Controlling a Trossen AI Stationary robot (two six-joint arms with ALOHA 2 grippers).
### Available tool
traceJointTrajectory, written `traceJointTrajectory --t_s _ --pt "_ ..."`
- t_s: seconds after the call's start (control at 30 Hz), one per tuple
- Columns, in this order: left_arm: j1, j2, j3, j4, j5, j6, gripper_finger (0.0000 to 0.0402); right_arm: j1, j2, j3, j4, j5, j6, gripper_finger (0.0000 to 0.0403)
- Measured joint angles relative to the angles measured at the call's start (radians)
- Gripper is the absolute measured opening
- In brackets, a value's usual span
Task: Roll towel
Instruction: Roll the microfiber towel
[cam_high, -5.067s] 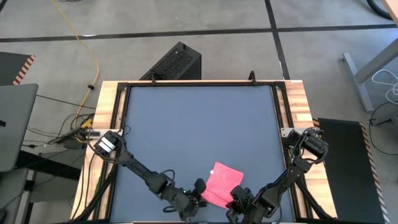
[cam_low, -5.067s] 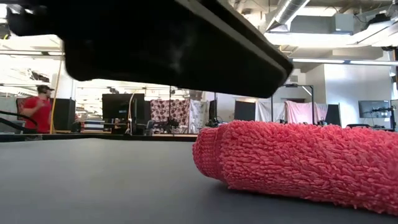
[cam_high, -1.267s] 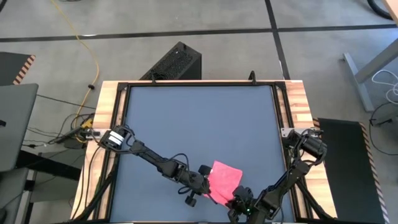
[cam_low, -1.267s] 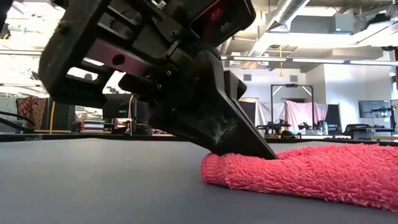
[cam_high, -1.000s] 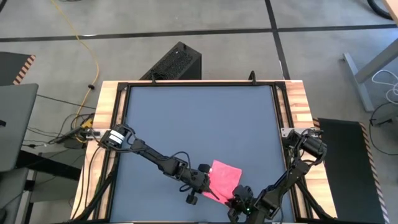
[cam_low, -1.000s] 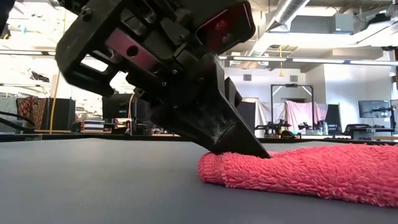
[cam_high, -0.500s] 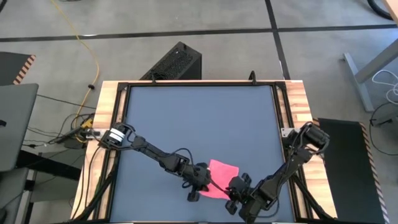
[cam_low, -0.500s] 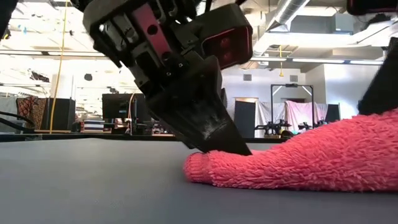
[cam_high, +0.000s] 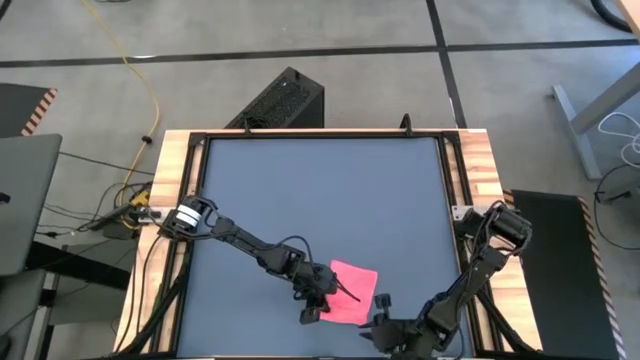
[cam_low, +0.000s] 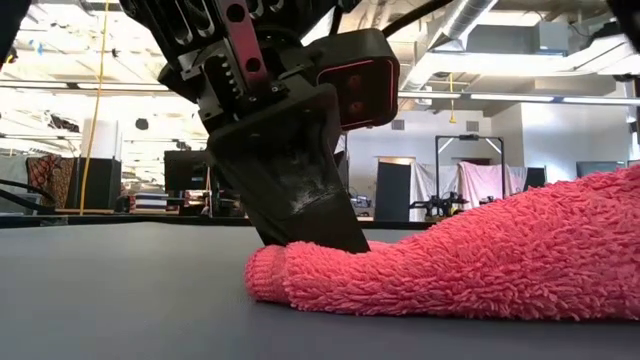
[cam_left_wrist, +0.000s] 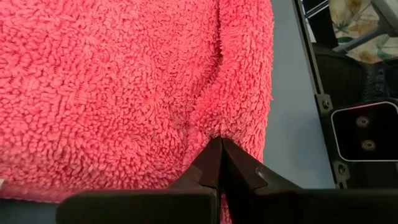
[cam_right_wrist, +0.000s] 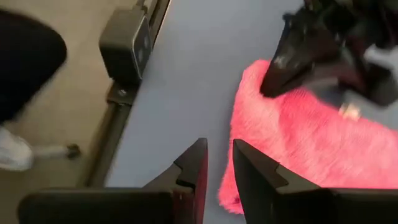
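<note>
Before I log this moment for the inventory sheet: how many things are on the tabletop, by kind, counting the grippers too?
Pink towel: 1, lying on the dark grey tabletop near its front edge.
Grippers: 2; the left gripper is shut, pinching the towel's edge; the right gripper sits beside the towel, holding nothing.
Total: 3

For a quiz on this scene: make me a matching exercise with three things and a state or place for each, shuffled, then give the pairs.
Things:
1. left gripper
2. right gripper
3. small bright pink soft towel

States:
A. lies mostly flat on the dark grey tabletop near its front edge
B. jaws shut, tips pressed into the towel's edge
C. jaws slightly apart, holding nothing, beside the towel

Pairs: 1-B, 2-C, 3-A
</note>
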Motion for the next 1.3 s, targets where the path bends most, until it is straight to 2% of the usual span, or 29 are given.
traceJointTrajectory --t_s 0.17,0.3,0.5,0.6,1.0,1.3 --pt "0.000 0.001 0.000 0.000 0.003 0.000 0.0000 -0.002 0.000 0.000 0.021 0.002 -0.210 0.0116" --pt "0.002 0.001 0.000 0.000 0.005 0.008 0.0000 -0.030 0.000 0.000 0.015 -0.037 -0.212 0.0147" --pt "0.004 0.001 -0.001 -0.002 0.011 0.021 0.0000 -0.064 0.000 0.000 -0.008 -0.044 -0.232 0.0213" --pt "0.004 0.001 -0.001 -0.002 0.011 0.023 0.0000 -0.067 0.013 0.001 -0.002 -0.049 -0.231 0.0232" --pt "0.005 0.001 -0.002 0.006 0.019 0.038 0.0000 -0.043 0.073 0.003 -0.057 0.029 -0.175 0.0223" --pt "0.005 0.001 -0.002 0.010 0.024 0.055 0.0000 -0.041 0.080 0.002 -0.075 0.032 -0.069 0.0216"
